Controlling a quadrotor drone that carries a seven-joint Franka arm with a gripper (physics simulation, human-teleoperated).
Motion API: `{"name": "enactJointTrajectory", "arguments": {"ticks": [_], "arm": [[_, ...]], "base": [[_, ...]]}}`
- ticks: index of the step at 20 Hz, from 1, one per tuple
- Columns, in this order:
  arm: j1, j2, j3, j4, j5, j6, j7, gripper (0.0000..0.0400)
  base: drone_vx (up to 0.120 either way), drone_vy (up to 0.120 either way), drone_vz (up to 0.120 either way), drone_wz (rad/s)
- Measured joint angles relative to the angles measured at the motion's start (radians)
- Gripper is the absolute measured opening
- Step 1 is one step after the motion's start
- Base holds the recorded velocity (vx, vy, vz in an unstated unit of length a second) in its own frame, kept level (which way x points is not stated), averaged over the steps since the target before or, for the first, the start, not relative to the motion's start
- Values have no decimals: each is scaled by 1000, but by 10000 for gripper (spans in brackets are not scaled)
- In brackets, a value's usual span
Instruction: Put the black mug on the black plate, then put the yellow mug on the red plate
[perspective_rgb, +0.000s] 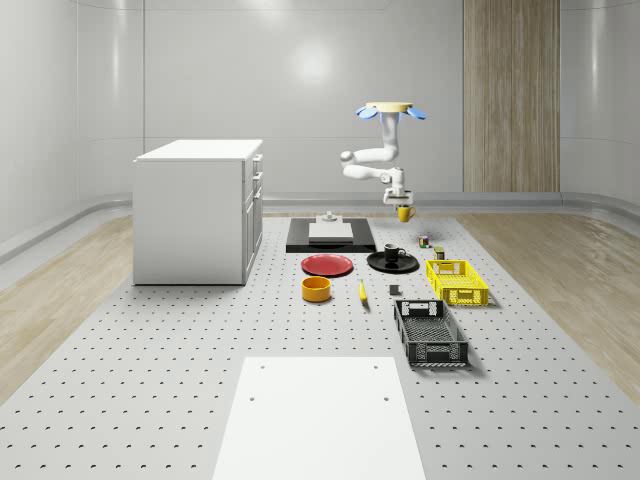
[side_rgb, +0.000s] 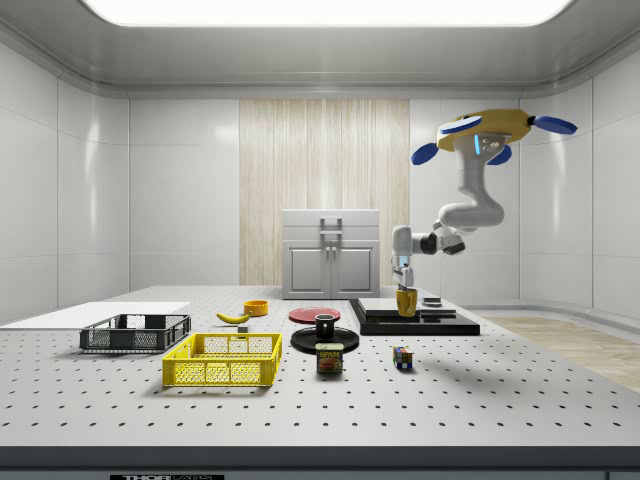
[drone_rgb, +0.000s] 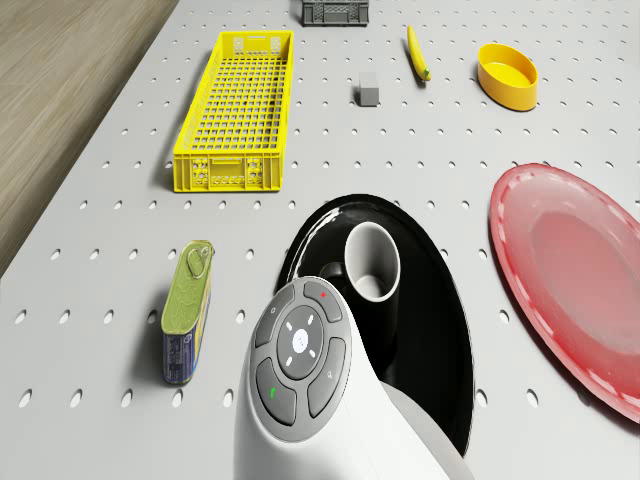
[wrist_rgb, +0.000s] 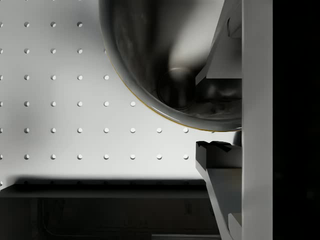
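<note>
near centre of the whole-scene view the black mug (perspective_rgb: 393, 253) stands on the black plate (perspective_rgb: 380, 264), the red plate (perspective_rgb: 327, 265) just left of it. behind them, right of centre, the gripper (perspective_rgb: 403, 205) is clamped on the yellow mug (perspective_rgb: 405, 213), lifted clear of the table (perspective_rgb: 150, 380). the drone (perspective_rgb: 390, 110) hovers above, upper centre-right.
</note>
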Motion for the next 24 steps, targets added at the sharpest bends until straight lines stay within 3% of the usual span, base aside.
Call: {"name": "enactJointTrajectory", "arguments": {"ticks": [24], "arm": [[-1, -1, 0, 0, 0, 1, 0, 110]], "base": [[120, -120, 0, 0]]}}
